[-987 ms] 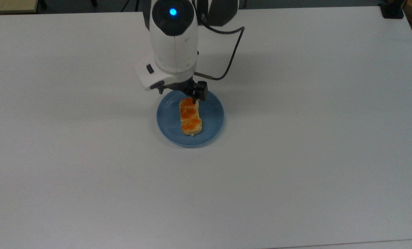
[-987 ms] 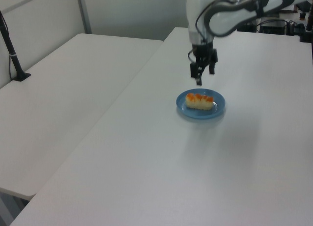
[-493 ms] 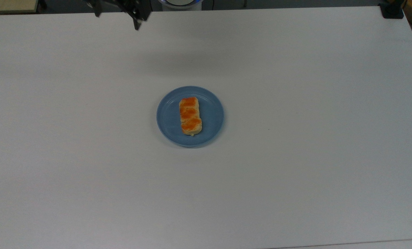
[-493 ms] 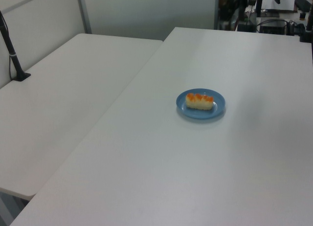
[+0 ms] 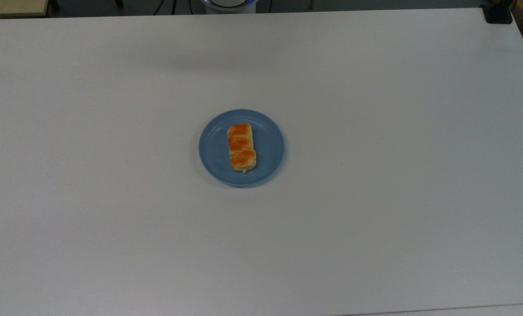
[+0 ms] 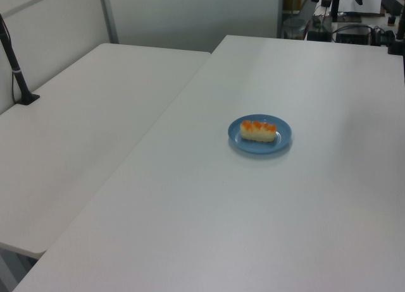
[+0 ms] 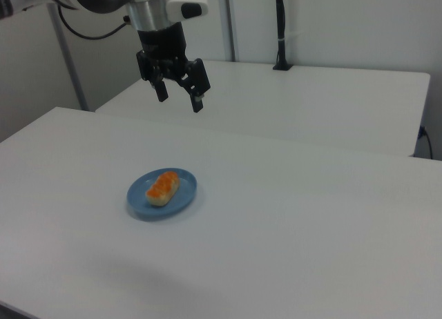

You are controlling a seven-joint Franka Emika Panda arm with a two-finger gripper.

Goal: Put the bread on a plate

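The bread (image 5: 242,147), a cream roll with orange-brown glaze, lies flat in the middle of the blue plate (image 5: 268,145) at the centre of the white table. The left view has the bread (image 6: 258,131) lying lengthwise on the plate (image 6: 283,138). In the right view my gripper (image 7: 179,98) hangs open and empty, high above the table and nearer the camera than the plate (image 7: 185,195) and bread (image 7: 162,187), well apart from both.
A second white table (image 6: 76,134) adjoins along the left view's left. A black pole (image 6: 15,69) is clamped to it, and the pole (image 7: 280,29) stands at the back in the right view. A black clamp (image 5: 498,13) sits at the top view's upper right corner.
The gripper rose from just above the bread's far end, moved toward the top view's upper left and left that frame. Bread and plate have not moved.
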